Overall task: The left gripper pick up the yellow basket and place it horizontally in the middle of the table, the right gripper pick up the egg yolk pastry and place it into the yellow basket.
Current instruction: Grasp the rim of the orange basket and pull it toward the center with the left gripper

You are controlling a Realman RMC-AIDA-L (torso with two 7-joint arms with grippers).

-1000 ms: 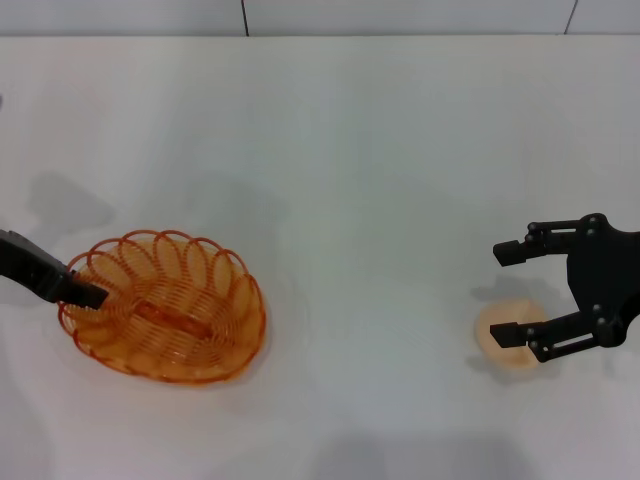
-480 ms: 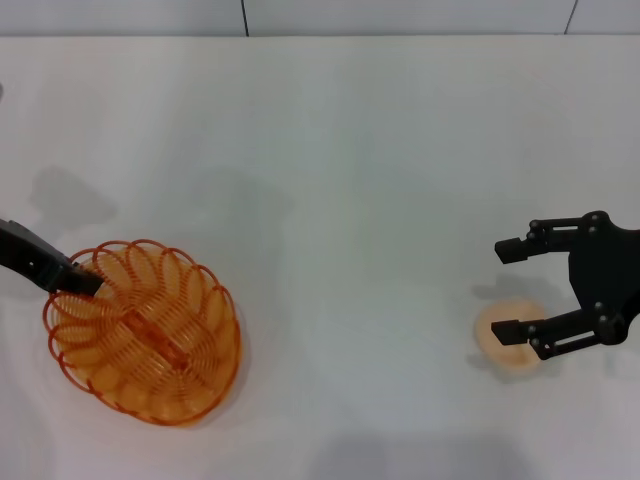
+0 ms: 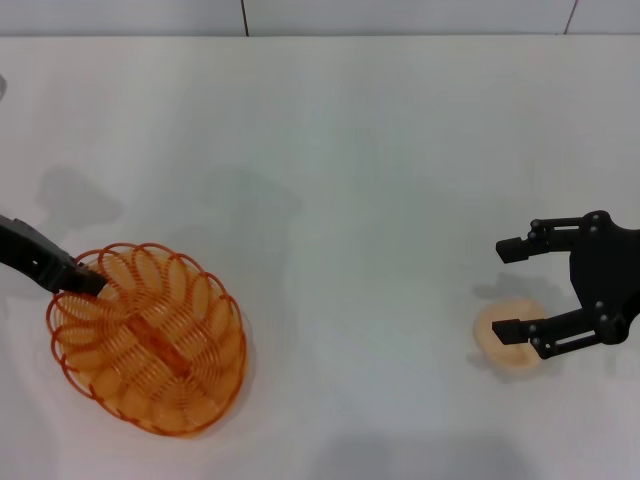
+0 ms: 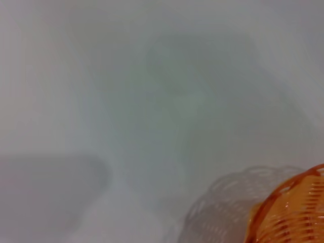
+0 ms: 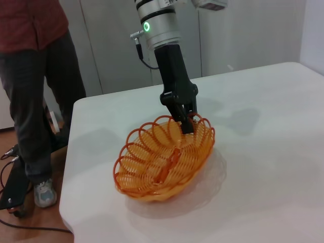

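The yellow basket (image 3: 145, 340) is at the table's (image 3: 350, 150) left front, its long axis running diagonally. My left gripper (image 3: 85, 281) is shut on the basket's far-left rim. The right wrist view shows that same claw (image 5: 186, 120) pinching the looped rim, with the basket (image 5: 162, 159) tilted and its shadow under it. A slice of the basket's rim (image 4: 293, 212) shows in the left wrist view. The egg yolk pastry (image 3: 512, 360) lies at the right front. My right gripper (image 3: 506, 290) stands open over it, one finger crossing the pastry in the head view.
A person in a red shirt and dark trousers (image 5: 35, 86) stands by the table's left edge, with cables on the floor (image 5: 10, 202). White tabletop stretches between basket and pastry.
The basket has swung from lying crosswise to a diagonal and shifted slightly left and toward the front, still held by the left gripper. The right gripper and pastry have not moved.
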